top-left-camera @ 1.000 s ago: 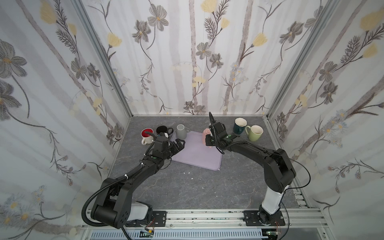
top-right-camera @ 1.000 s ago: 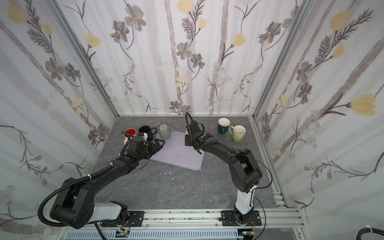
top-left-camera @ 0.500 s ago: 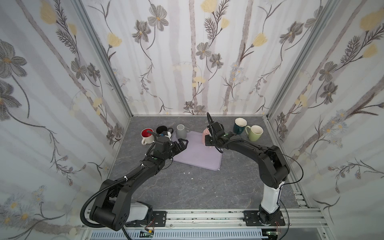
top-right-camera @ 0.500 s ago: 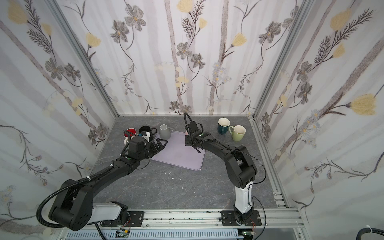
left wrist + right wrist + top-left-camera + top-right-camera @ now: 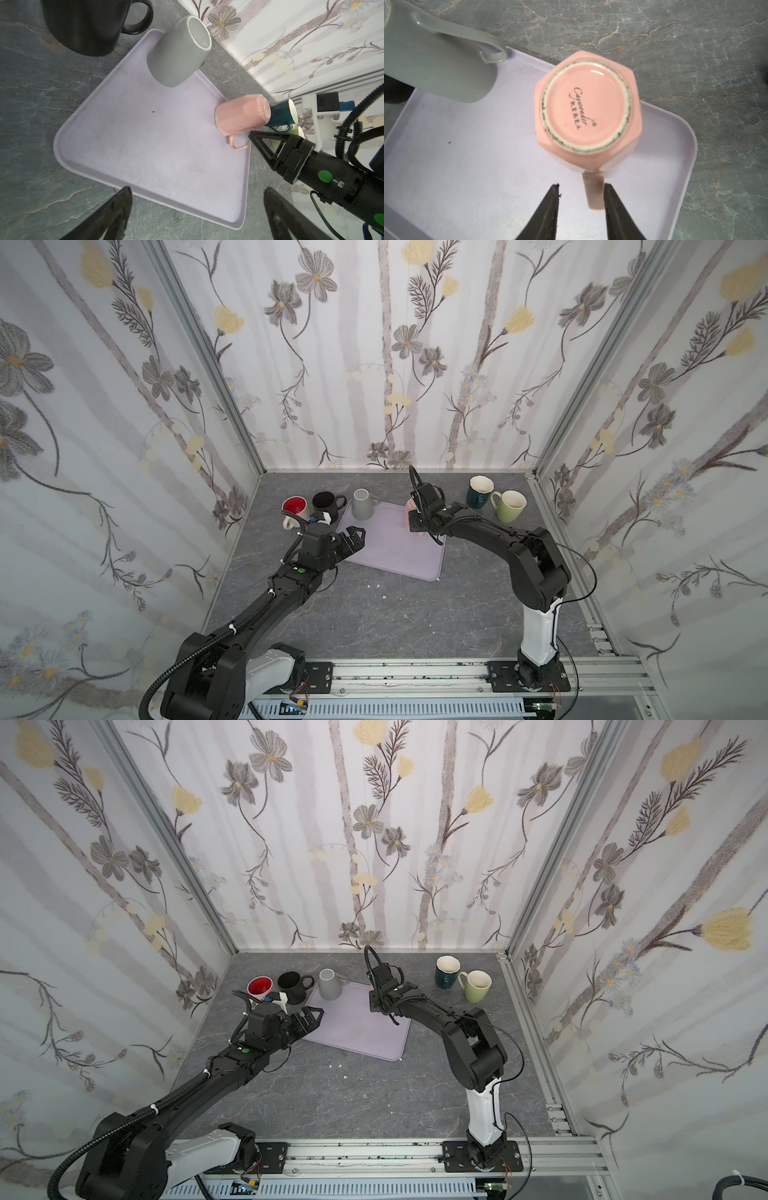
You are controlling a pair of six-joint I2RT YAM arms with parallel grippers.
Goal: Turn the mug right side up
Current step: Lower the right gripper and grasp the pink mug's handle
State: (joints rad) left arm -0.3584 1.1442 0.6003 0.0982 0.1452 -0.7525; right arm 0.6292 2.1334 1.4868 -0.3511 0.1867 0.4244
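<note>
A pink mug (image 5: 588, 112) stands upside down at the tray's far right, base up, also seen in the left wrist view (image 5: 241, 116) and partly in a top view (image 5: 411, 506). My right gripper (image 5: 580, 187) hangs over it, open by a narrow gap. The mug's handle (image 5: 593, 191) sits between the fingers, against one of them. A grey mug (image 5: 362, 504) also stands upside down, at the far left corner of the lavender tray (image 5: 395, 556). My left gripper (image 5: 353, 537) is wide open and empty at the tray's left corner.
Left of the tray stand a white mug with a red inside (image 5: 295, 506) and a black mug (image 5: 326, 502), both upright. At the back right are a dark teal mug (image 5: 478, 491) and a light green mug (image 5: 510, 506). Patterned walls close in three sides.
My right gripper has shifted slightly left over the pink mug and its jaws have narrowed a little. The left arm has drawn back a little, toward the front left.
</note>
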